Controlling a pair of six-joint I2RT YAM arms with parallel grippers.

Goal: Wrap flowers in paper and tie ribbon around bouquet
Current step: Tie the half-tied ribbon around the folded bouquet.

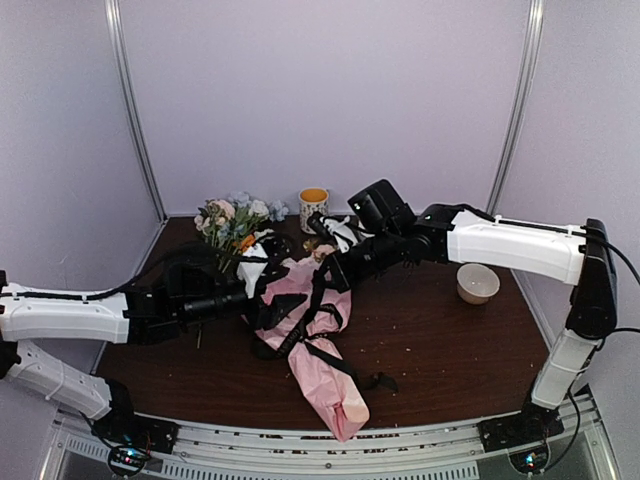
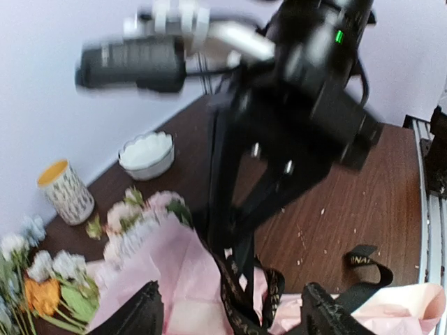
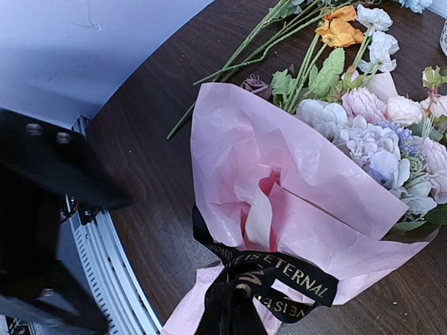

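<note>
**Ribbon knot at risk while the bouquet is not held down**

The bouquet [image 1: 325, 385] is laid in the middle of the desk [image 1: 450, 350], with its blooms pointed to 11 o'clock and its narrow tip to 5 o'clock. The ribbon [image 3: 279, 276] is wound around the pink paper [image 3: 237, 139]. A knot seems to be formed, but it is judged to be not yet tight.

The right gripper [image 2: 236, 237] is closed, and as far as can be seen, the ribbon is pinched in it just above the knot. The left gripper [image 2: 234, 310] is opened wide. Paper and ribbon are seen between its fingers, but nothing is held.

If the ribbon is pulled now, the light bouquet can be lifted or dragged, because it is not pressed down by anything. The knot can then be loosened, and the thin paper can be torn or unrolled. The loose flowers [image 1: 232, 222] at 11 o'clock and the cup [image 1: 313, 207] at 12 o'clock can be knocked by a wide arm movement.
</note>
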